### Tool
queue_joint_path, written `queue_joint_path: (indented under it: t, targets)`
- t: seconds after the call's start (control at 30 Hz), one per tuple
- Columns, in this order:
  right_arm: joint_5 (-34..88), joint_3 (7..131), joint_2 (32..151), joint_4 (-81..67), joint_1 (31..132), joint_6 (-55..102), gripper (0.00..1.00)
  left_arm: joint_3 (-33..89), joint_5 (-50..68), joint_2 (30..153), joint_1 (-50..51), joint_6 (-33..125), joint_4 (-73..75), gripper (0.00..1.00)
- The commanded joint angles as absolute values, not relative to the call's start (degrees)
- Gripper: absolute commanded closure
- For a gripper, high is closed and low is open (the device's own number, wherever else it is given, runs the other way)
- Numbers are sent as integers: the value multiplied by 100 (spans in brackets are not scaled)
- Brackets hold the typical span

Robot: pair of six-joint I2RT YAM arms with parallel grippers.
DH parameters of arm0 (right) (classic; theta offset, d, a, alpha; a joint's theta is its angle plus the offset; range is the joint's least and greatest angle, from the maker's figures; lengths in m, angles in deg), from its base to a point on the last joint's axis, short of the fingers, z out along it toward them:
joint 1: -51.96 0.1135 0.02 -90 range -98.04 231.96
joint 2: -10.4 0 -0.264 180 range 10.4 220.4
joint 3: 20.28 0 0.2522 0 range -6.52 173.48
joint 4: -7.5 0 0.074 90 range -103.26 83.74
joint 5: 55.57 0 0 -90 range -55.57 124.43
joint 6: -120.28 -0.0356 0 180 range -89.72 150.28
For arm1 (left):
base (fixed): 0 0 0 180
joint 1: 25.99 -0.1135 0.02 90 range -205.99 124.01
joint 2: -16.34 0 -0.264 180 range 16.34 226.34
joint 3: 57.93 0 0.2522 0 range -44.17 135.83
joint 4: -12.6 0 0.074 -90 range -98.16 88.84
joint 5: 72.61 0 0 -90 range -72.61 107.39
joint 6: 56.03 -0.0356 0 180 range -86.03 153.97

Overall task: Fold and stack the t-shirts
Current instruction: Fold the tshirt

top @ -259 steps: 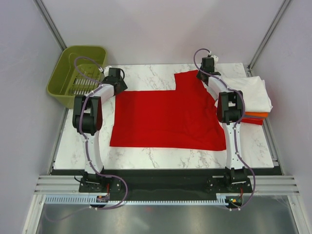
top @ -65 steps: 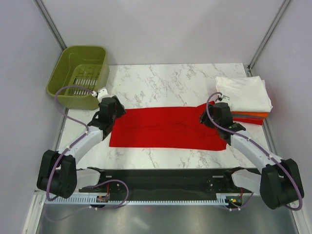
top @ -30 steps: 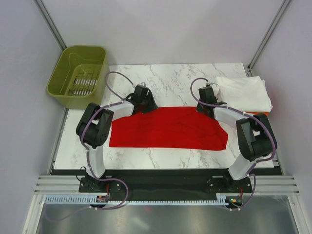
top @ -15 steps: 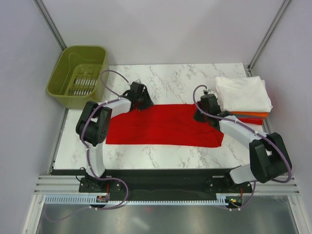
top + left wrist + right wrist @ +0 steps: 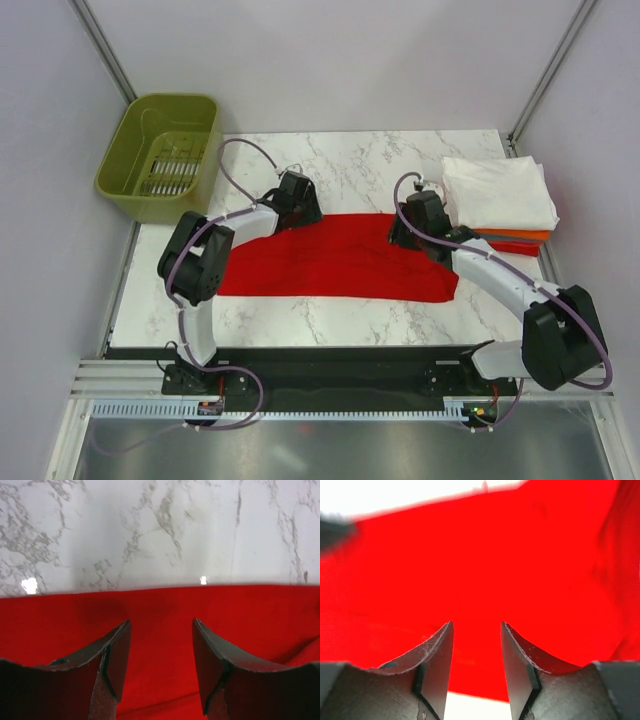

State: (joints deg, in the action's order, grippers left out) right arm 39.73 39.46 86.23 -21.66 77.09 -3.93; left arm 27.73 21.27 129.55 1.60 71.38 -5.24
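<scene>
A bright red t-shirt [image 5: 330, 262] lies folded into a long band across the marble table [image 5: 340, 165]. My left gripper [image 5: 303, 212] hovers over the band's far edge, left of centre. Its jaws are open in the left wrist view [image 5: 161, 630], with only red cloth [image 5: 160, 605] below them. My right gripper [image 5: 402, 234] is over the band's right part, also open [image 5: 477, 627], with nothing between its fingers and red cloth [image 5: 470, 555] underneath. At the right edge sits a stack of folded t-shirts: white [image 5: 497, 190] on top, then orange [image 5: 525, 236], then red [image 5: 515, 247].
An olive-green plastic basket [image 5: 160, 150] stands off the table's far left corner. Bare marble [image 5: 150, 530] runs beyond the shirt's far edge. Grey walls and metal posts close in the back and sides.
My right gripper has opened and let go of the red shirt, which now lies flat as a band. My left gripper shifted along its far edge; my right one rose and moved toward the near side.
</scene>
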Motion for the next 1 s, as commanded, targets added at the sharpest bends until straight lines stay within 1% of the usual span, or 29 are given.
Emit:
queue_joint_path:
  t: [0.0, 0.1, 0.27, 0.37, 0.47, 0.6, 0.73, 0.8, 0.9, 0.97]
  targets:
    - [5015, 4726, 9089, -2278, 7658, 101, 50, 2607, 2662, 12366, 459, 6632, -250, 40]
    - [5332, 5104, 9563, -2287, 7579, 207, 51, 2352, 2732, 12059, 635, 6473, 57, 40]
    - [5517, 5728, 10294, -2375, 7403, 269, 52, 2140, 2004, 11952, 846, 6491, 410, 41]
    - [5534, 6018, 10733, -2402, 7288, 304, 53, 2140, 1495, 12128, 934, 6640, 709, 42]
    - [5579, 6212, 10927, -2419, 7218, 330, 53, 2306, 1011, 12505, 952, 6807, 780, 44]
    - [5561, 6431, 11252, -2455, 7183, 374, 53, 2483, 589, 12866, 978, 6965, 789, 49]
    - [5421, 6502, 11455, -2455, 7165, 365, 54, 2413, 596, 12937, 1057, 6974, 684, 52]
    - [5368, 6511, 11534, -2455, 7165, 365, 54, 2334, 605, 12946, 1066, 7000, 614, 56]
    - [5385, 6494, 11604, -2463, 7165, 374, 54, 2246, 667, 12954, 1075, 6992, 517, 58]
    - [5341, 6537, 11692, -2463, 7165, 374, 56, 2263, 711, 13007, 1066, 6992, 412, 61]
